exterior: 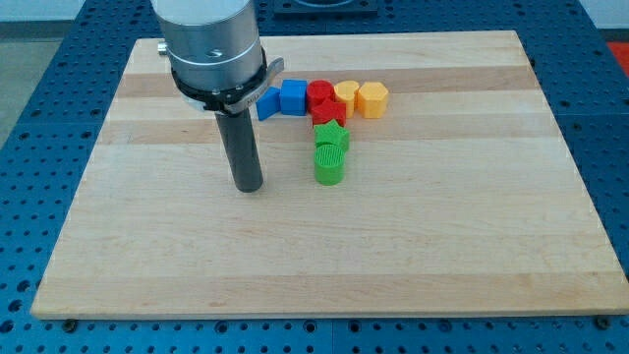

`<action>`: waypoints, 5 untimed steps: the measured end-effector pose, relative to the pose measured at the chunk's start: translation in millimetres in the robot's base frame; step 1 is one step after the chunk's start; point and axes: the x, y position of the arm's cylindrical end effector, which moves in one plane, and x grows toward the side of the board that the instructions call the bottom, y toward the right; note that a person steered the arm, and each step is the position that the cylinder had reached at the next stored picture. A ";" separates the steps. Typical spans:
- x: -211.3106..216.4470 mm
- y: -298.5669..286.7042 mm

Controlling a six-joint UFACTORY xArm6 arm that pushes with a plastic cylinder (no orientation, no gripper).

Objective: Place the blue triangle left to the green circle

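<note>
Toward the wooden board's (pixel 413 256) top edge, near its middle, you see smooth plastic blocks clustered: the blue triangle (pixel 265 105), partly hidden behind the arm, its pointing direction unclear; a blue cube (pixel 293 96); red blocks (pixel 324 100); two yellow blocks (pixel 360 97). Below them a green star (pixel 331 135) touches the ridged green circle (pixel 330 164). My tip (pixel 249 187), a bare rod holding nothing, rests left of the circle.

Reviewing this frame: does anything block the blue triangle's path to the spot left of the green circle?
Nothing visible does. The blue triangular block sits at the view's left end of the row; the board left of the green round block holds only my tip, standing left of that spot.
</note>
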 end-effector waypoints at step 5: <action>-175.2 -53.2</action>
